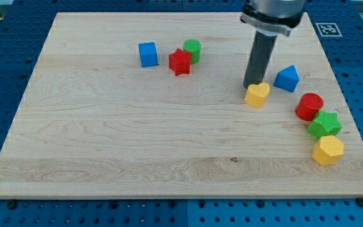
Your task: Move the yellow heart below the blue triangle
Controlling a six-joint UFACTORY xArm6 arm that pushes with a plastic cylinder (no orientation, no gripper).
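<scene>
Rested my tip (251, 86) against the top edge of the yellow heart (257, 95); no jaws to spread or pinch, only a bare rod. Found the heart down-left of the blue triangle (287, 79), near but apart, on the wooden board (137, 139).

Our arm ends in a straight, round, matte black rod (259, 60), plain and unmarked along its length. Above it sits a wider dark grey cylindrical collar (273, 14) edged by a pale silver ring, cut off by the view's top. My tip (252, 85) is blunt and black.
</scene>
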